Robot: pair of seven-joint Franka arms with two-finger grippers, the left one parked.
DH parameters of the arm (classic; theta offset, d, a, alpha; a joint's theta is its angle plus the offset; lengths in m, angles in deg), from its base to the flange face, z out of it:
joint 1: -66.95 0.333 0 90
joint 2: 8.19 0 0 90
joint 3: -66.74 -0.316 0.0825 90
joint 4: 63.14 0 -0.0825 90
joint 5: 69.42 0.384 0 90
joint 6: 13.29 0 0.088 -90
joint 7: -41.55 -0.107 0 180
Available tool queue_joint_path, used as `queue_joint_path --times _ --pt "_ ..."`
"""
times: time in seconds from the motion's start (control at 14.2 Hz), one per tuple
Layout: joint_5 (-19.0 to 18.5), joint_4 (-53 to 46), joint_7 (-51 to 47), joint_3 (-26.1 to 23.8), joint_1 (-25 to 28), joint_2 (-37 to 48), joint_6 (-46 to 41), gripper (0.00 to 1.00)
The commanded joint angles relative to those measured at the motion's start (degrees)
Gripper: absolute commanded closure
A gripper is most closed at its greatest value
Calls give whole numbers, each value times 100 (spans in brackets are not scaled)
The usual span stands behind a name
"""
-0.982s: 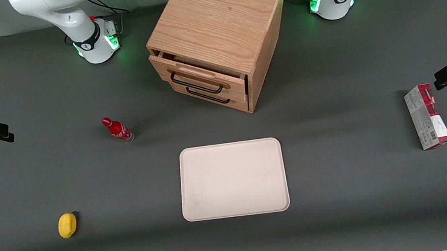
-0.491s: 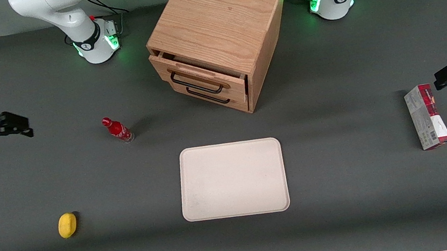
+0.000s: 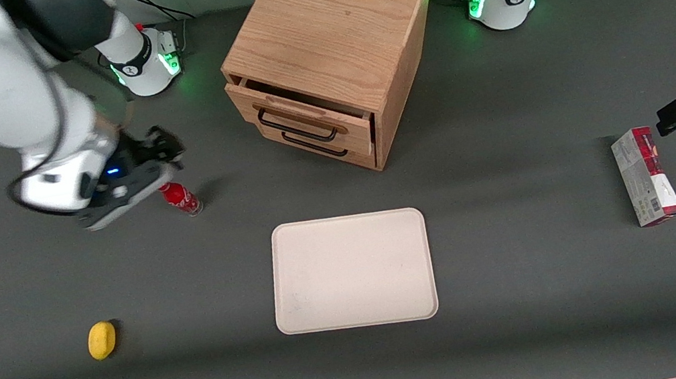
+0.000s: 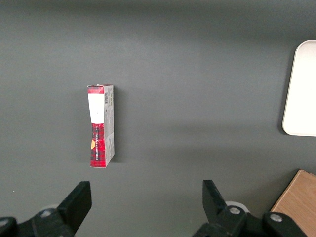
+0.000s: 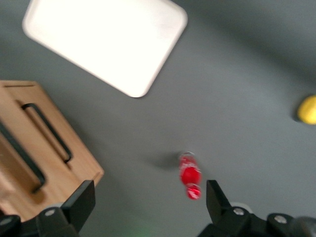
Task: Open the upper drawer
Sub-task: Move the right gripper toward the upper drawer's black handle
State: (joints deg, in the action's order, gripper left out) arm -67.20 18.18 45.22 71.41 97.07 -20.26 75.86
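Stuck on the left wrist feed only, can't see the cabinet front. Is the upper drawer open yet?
Observer: Only a crack. The upper drawer juts slightly from the cabinet, with a dark gap above its front.
Operator: Where's the gripper?
Observer: The gripper is above the table, toward the working arm's end from the cabinet, clear of the drawer's handle.
Operator: Holding anything?
Observer: No. It is spread open and empty. A red bottle stands on the table below it.
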Motion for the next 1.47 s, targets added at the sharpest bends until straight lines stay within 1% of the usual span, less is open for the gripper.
queue_joint_path --times 0.0,0.28,0.49,0.7,0.77,0.91,0.98,1.19,1.4 --pt "129 -248 -243 78 624 -199 -38 0" --pt "147 -231 -174 69 1223 -261 -29 0" --pt "366 -196 114 69 1513 -313 -20 0" --pt "393 -178 861 86 1506 -323 -20 0" --pt "480 -169 1081 113 1479 -323 -20 0" --pt "997 -47 1354 157 1322 -323 -20 0" --pt "1095 -37 1364 157 1277 -323 -20 0" --pt "1061 111 1373 174 1277 -340 145 0" --pt "1043 699 1373 174 1338 -270 716 0"
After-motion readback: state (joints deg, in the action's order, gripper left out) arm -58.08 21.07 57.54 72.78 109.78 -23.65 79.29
